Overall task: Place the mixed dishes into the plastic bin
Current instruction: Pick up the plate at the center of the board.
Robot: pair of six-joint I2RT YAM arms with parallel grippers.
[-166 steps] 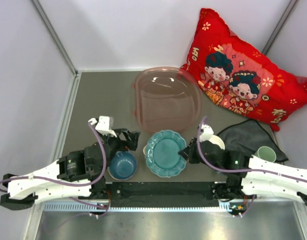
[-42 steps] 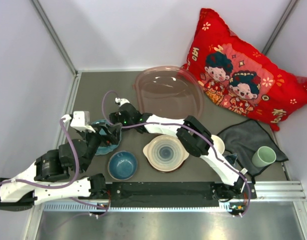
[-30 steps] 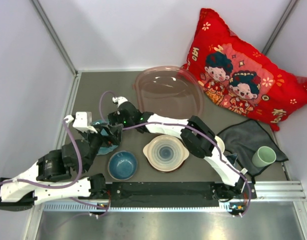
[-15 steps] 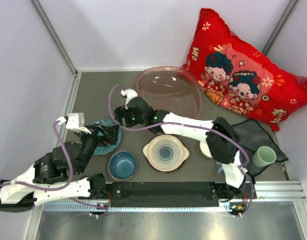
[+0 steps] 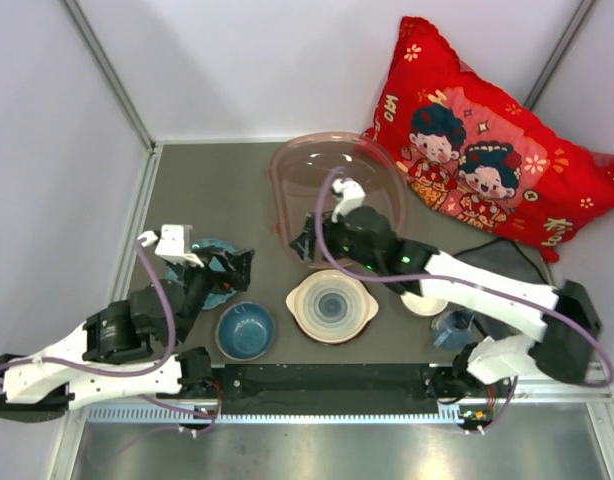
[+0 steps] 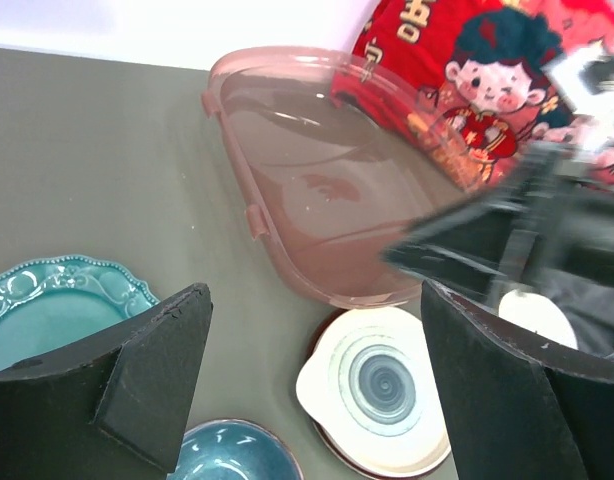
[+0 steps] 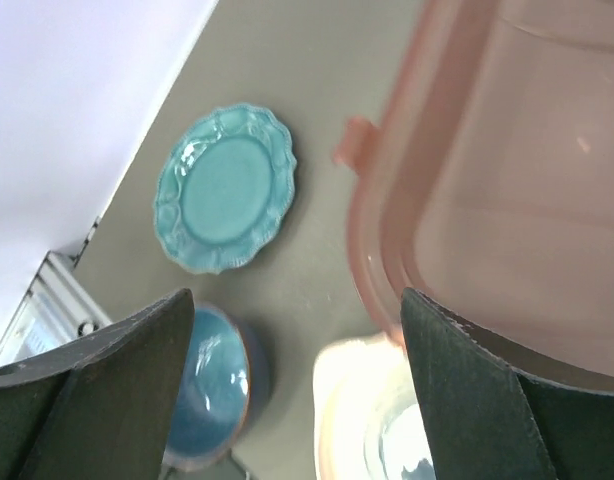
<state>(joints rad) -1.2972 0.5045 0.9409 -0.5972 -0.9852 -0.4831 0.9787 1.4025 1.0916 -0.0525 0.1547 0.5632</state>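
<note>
I count one plastic bin [image 5: 287,170] at 12 o'clock on the table and five dishes in sight: one teal scalloped plate [image 5: 209,262], one blue bowl [image 5: 245,330], one blue-ringed handled plate [image 5: 332,305], one cream-white bowl [image 5: 425,303] and one small blue mug [image 5: 453,328]. None of them is in the bin.

One red pillow [image 5: 477,140] leans at the bin's 3 o'clock, with one dark grey cloth [image 5: 497,262] below it. My right arm lies across the white bowl (only its near edge shows).

The left gripper [image 6: 315,290] gapes wide and holds nothing, and the teal plate sits at its 8 o'clock, outside the fingers. The right gripper [image 7: 297,295] is also spread wide and empty, hanging over the bin's 7 o'clock rim.
</note>
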